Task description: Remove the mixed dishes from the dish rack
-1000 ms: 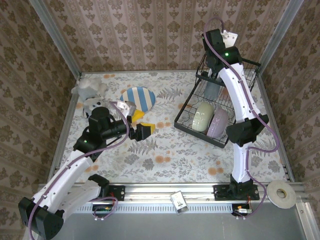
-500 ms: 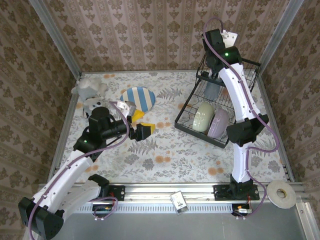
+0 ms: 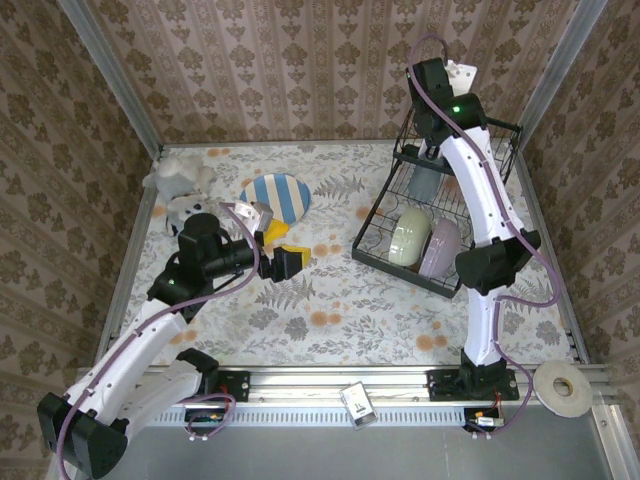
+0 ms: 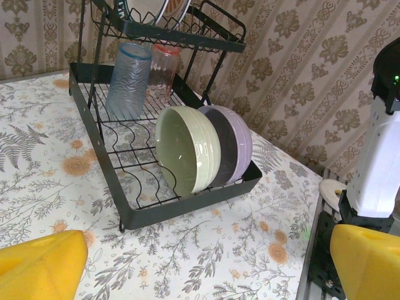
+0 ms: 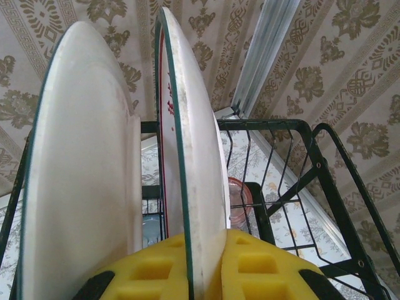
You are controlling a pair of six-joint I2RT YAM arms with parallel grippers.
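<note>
The right jaws pinch the lower rim of one upright plate (image 5: 194, 156), seated deep between the yellow pads (image 5: 250, 262), on the upper shelf of the dish rack (image 4: 187, 209) near the far right corner of the bench (image 3: 330, 300). The lift is best kept straight up along its slot, so it clears the second plate (image 5: 81, 175) just beside it. The left jaws hang spread wide over the bench's left half, well apart from the rack.

In the rack (image 4: 187, 201), bowls (image 4: 187, 156) stand before the cups (image 4: 128, 81); plates (image 5: 194, 156) sit on its upper shelf.
</note>
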